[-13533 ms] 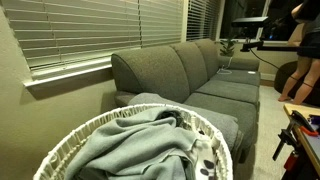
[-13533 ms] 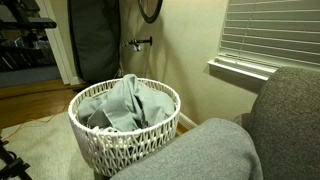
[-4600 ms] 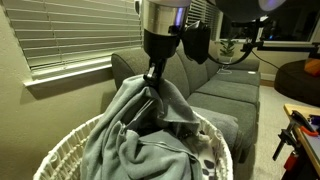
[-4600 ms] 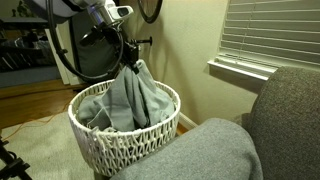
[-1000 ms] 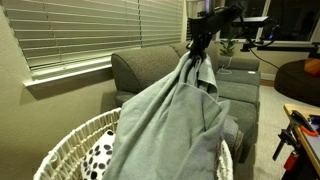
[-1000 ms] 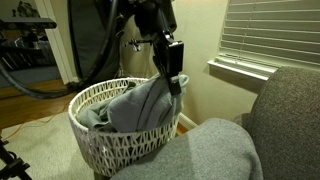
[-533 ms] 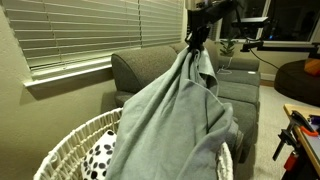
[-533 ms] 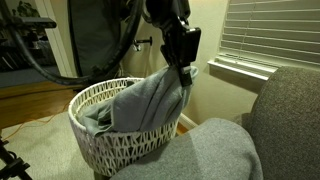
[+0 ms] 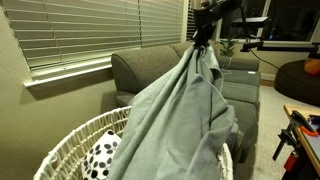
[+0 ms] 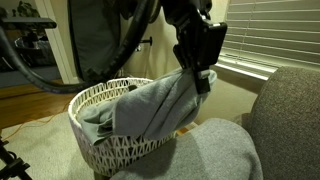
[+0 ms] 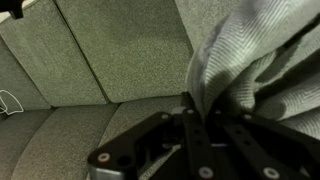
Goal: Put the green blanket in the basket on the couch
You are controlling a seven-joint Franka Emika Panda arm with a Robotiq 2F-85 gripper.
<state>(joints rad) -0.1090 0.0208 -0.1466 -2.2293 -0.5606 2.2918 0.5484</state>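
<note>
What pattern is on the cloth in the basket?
Black spots on white cloth; clearest in an exterior view.

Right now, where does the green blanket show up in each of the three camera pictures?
In an exterior view: the green blanket fills the middle, stretched from the gripper at the top down to the basket.
In an exterior view: the green blanket hangs at the centre, its lower end in the basket.
Wrist view: the green blanket is bunched at the upper right.
Shared landmark: the grey couch.

Pincer [image 9: 203, 38] high on the outstretched arm [image 10: 190, 20], jaws tight on the green blanket [image 9: 180, 120]
</note>
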